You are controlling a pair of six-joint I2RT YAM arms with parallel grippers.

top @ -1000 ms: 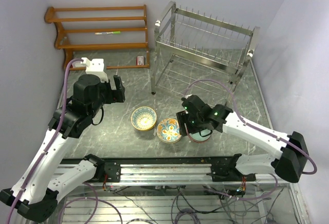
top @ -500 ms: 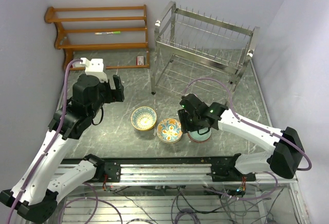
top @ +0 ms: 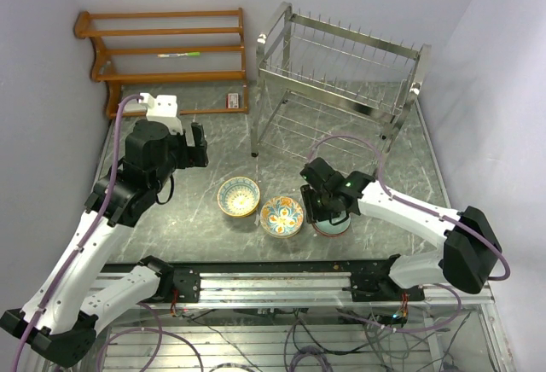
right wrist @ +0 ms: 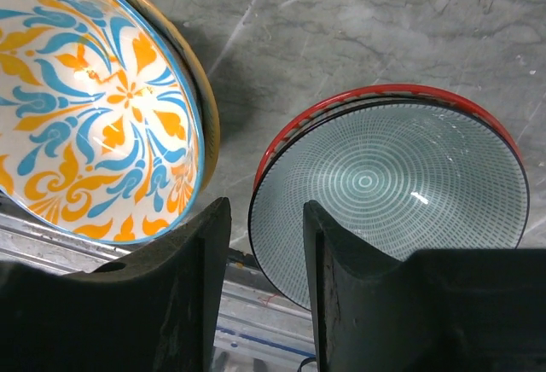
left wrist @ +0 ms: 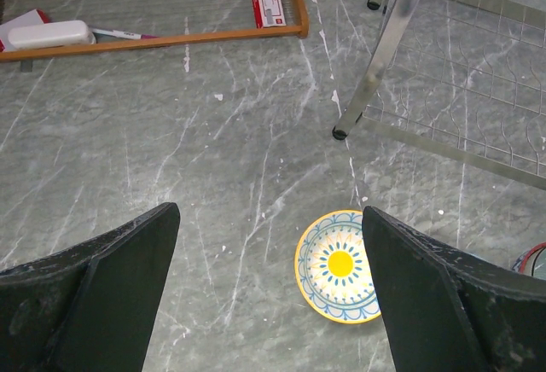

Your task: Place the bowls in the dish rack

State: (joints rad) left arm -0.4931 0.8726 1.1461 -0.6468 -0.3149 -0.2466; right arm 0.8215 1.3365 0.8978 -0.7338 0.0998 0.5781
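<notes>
Shifted a little over the teal bowl (right wrist: 384, 193), the right claw (right wrist: 263, 218) hung slightly spread astride its rim, where closing could knock the floral bowl (right wrist: 94, 107) just beside.

Glazed ceramic bowls (right wrist: 94, 107) gleamed glossy; the table (left wrist: 171, 133) looked like veined grey stone, the dish rack (top: 339, 78) shiny metal wire, the shelf (top: 162, 48) varnished wood.

Your top view looks down from high behind the near edge of the surface (top: 196, 229), taking it all in. Your left wrist view rides high behind the left tool (left wrist: 269, 214), facing down; the yellow-centred bowl (left wrist: 339, 266) ahead of it also shows from above. Your right wrist view sits very close, the blue-orange bowl (right wrist: 94, 107) and teal bowl (right wrist: 392, 184) just past the right tool (right wrist: 264, 210), shared likewise.
</notes>
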